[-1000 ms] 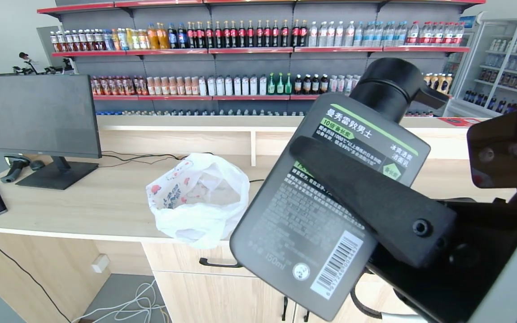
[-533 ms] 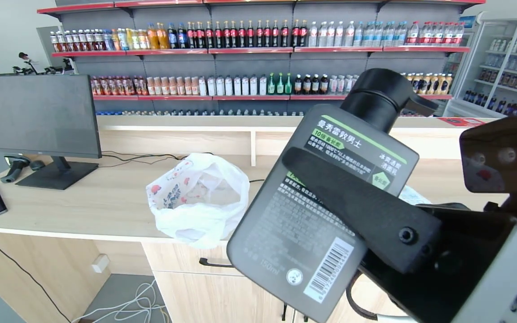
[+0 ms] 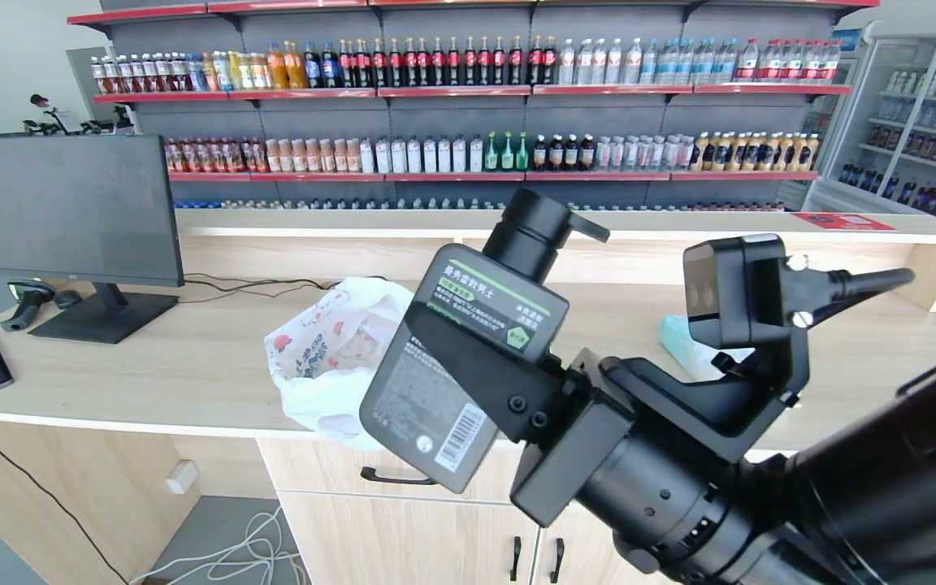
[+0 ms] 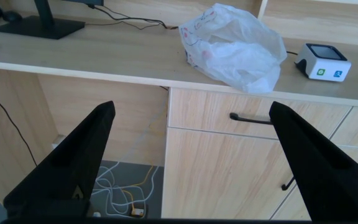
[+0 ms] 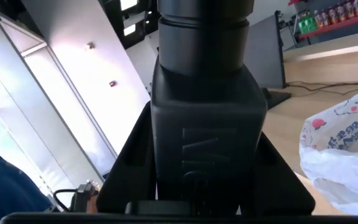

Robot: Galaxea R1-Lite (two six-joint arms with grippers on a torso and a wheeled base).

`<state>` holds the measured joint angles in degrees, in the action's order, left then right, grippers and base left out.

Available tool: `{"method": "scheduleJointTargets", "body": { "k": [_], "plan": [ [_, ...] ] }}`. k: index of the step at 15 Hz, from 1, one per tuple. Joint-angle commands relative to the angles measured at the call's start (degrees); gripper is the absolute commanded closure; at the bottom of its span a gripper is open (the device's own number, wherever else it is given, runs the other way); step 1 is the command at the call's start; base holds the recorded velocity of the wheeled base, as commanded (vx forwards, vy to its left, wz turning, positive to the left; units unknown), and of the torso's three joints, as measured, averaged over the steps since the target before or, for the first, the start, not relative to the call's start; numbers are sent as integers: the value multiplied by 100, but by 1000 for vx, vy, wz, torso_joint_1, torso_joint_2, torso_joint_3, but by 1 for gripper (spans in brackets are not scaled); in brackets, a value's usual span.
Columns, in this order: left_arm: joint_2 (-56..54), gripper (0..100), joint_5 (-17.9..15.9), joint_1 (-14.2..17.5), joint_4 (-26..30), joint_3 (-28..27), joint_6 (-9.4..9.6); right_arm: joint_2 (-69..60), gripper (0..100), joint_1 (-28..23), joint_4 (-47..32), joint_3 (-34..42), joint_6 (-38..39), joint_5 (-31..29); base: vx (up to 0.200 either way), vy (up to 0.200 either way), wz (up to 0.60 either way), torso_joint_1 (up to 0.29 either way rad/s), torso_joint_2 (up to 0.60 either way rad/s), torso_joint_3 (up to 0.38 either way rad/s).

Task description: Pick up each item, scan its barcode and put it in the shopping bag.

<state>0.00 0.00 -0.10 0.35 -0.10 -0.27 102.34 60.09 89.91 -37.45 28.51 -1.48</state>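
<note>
The right claw (image 3: 435, 337) is clamped on a black pump bottle (image 3: 427, 398), one finger lying across the label side and the other hidden behind it. The bottle hangs in the air in front of the counter (image 3: 151, 366), tilted, with its pump head (image 3: 535, 226) up and away from the robot. Its flat bottom corner points down toward the cabinet front. The label side faces the head camera, and a white barcode (image 3: 460, 437) shows near the lower corner. In the head view the bottle overlaps the near right side of the bag (image 3: 330, 349); whether the two touch cannot be told. In the right wrist view the claw's fingers press both flanks of the bottle.

The bag is white plastic with red prints. It sits crumpled on the counter close to the front edge, mouth loosely open upward.

The left claw (image 4: 191, 109) has its fingers wide apart and holds nothing. It sits above the height of the counter top, facing the cabinet drawer (image 4: 253, 118).

A small white box (image 4: 324, 61) with a dark screen stands on the counter just beside the bag. A teal packet (image 3: 679, 345) lies farther to the right, partly hidden by the arm. At the left of the counter stands a dark monitor (image 3: 74, 207), with a handheld scanner (image 3: 25, 302) next to its foot. Shelves (image 3: 452, 89) of drink bottles line the wall behind.
</note>
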Motion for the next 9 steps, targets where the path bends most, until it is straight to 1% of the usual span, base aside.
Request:
{"method": "scheduleJointTargets", "body": {
  "k": [1, 4, 6, 9],
  "plan": [
    [0, 0, 0, 1, 0, 1, -8, 620, 100, -182, 9, -368, -320, -2, 0, 0, 0, 0, 0, 0],
    [0, 0, 0, 1, 0, 1, 0, 937, 100, -577, 9, -518, -461, -2, 0, 0, 0, 0, 0, 0],
    [0, 0, 0, 1, 0, 1, -8, 1157, 100, -973, 9, -562, -918, 16, 0, 0, 0, 0, 0, 0],
    [0, 0, 0, 1, 0, 1, -8, 1201, 100, -1104, 9, -562, -1454, 16, 0, 0, 0, 0, 0, 0]
  ]
}}
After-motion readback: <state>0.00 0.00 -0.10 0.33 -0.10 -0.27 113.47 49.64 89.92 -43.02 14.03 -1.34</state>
